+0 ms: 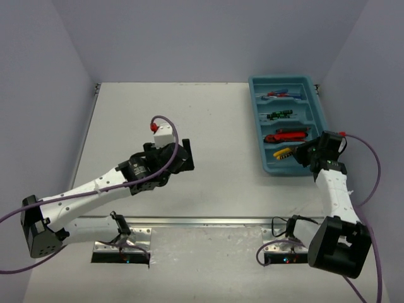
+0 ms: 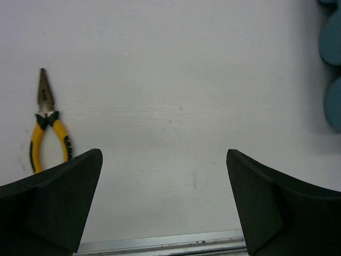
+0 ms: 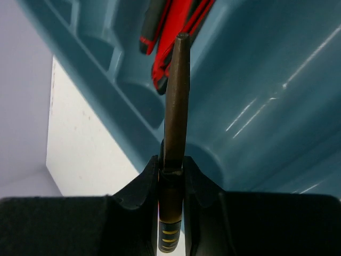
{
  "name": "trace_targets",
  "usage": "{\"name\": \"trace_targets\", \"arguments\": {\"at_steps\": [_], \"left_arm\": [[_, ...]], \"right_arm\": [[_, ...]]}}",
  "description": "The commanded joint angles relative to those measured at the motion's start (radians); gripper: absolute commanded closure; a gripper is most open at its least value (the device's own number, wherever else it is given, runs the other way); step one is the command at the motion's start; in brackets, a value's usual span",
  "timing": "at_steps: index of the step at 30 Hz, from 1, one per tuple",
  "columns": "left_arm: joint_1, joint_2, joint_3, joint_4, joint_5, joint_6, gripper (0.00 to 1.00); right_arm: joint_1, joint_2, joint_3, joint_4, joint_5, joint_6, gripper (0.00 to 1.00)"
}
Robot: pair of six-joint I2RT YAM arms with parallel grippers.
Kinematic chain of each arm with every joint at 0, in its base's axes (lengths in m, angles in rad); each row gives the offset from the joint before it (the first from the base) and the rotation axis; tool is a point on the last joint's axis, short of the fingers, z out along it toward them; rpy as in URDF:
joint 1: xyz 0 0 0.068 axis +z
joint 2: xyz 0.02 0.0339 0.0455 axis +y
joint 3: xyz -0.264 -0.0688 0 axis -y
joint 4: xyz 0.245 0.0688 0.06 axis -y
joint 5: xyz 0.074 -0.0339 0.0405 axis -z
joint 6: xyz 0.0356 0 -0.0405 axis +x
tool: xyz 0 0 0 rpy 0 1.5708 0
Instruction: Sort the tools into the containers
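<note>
The teal tray [image 1: 319, 107] stands at the right of the table. Its compartments hold blue screwdrivers [image 1: 278, 95], black-green screwdrivers [image 1: 279, 115] and red knives [image 1: 290, 134]. My right gripper [image 1: 302, 155] hangs over the nearest compartment. In the right wrist view it [image 3: 173, 168] is shut on a pair of pliers [image 3: 176, 101], whose metal nose points at the red knives [image 3: 178, 26] above the tray wall [image 3: 256, 106]. My left gripper [image 1: 188, 158] is open at mid-table with nothing between its fingers [image 2: 164, 154]. Another pair of yellow pliers [image 2: 47, 130] lies on the table to its left.
The table's metal front edge [image 2: 160, 244] runs just beneath the left fingers, and the tray's scalloped rim [image 2: 333, 64] shows at the right of that view. Grey walls close in the table on three sides.
</note>
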Motion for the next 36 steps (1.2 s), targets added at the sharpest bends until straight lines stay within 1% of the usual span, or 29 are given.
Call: {"name": "trace_targets", "arguments": {"at_steps": [1, 2, 4, 5, 6, 8, 9, 12, 14, 17, 19, 20, 21, 22, 23, 26, 29, 32, 34, 36], "left_arm": [[0.186, -0.022, -0.055, -0.077, 0.010, -0.007, 0.00], [0.242, -0.029, -0.078, -0.058, 0.057, 0.015, 0.00], [0.263, -0.050, -0.101, -0.034, 0.074, 0.023, 0.00], [0.263, -0.061, -0.106, -0.025, 0.087, 0.030, 0.00], [0.266, -0.064, -0.109, -0.021, 0.089, 0.033, 0.00], [0.268, -0.058, -0.102, -0.030, 0.075, 0.033, 0.00], [0.268, -0.057, -0.099, -0.033, 0.075, 0.030, 0.00], [0.270, -0.040, -0.094, -0.033, 0.073, 0.033, 0.00], [0.274, -0.032, -0.094, -0.039, 0.069, 0.030, 0.00], [0.282, -0.032, -0.091, -0.045, 0.066, 0.027, 0.00], [0.285, -0.035, -0.082, -0.051, 0.064, 0.027, 0.00], [0.287, -0.035, -0.076, -0.053, 0.063, 0.030, 0.00], [0.290, -0.034, -0.072, -0.054, 0.064, 0.032, 0.00], [0.290, -0.032, -0.068, -0.054, 0.063, 0.034, 0.00], [0.291, -0.030, -0.065, -0.054, 0.064, 0.036, 0.00], [0.297, -0.005, -0.055, -0.054, 0.058, 0.041, 0.00], [0.333, 0.038, -0.058, -0.045, 0.070, 0.045, 0.00], [0.420, 0.077, -0.072, -0.028, 0.143, 0.069, 0.00], [0.513, 0.099, -0.088, -0.020, 0.216, 0.082, 0.00], [0.609, 0.102, -0.103, -0.016, 0.276, 0.086, 0.00]], "right_arm": [[-0.023, 0.059, 0.090, -0.095, 0.124, 0.104, 1.00], [-0.025, 0.091, 0.123, -0.132, 0.147, 0.128, 1.00], [-0.025, 0.150, 0.190, -0.224, 0.181, 0.178, 1.00], [-0.026, 0.178, 0.257, -0.316, 0.200, 0.192, 1.00], [-0.026, 0.209, 0.297, -0.377, 0.223, 0.232, 1.00], [-0.026, 0.308, 0.398, -0.500, 0.225, 0.252, 1.00], [-0.026, 0.339, 0.402, -0.505, 0.224, 0.251, 1.00], [-0.026, 0.431, 0.505, -0.606, 0.209, 0.233, 0.96], [-0.028, 0.466, 0.546, -0.650, 0.204, 0.219, 0.90], [-0.028, 0.483, 0.548, -0.675, 0.221, 0.215, 0.86], [-0.028, 0.475, 0.530, -0.673, 0.227, 0.210, 0.78], [-0.028, 0.466, 0.525, -0.670, 0.231, 0.208, 0.59], [-0.028, 0.463, 0.519, -0.668, 0.235, 0.208, 0.38], [-0.028, 0.457, 0.514, -0.667, 0.239, 0.210, 0.20], [-0.028, 0.450, 0.510, -0.662, 0.241, 0.208, 0.12], [-0.028, 0.436, 0.510, -0.649, 0.236, 0.194, 0.09], [-0.028, 0.424, 0.530, -0.646, 0.219, 0.184, 0.08], [-0.028, 0.400, 0.553, -0.630, 0.178, 0.126, 0.04], [-0.028, 0.352, 0.549, -0.576, 0.126, 0.051, 0.02], [-0.026, 0.280, 0.508, -0.489, 0.070, -0.022, 0.01]]}}
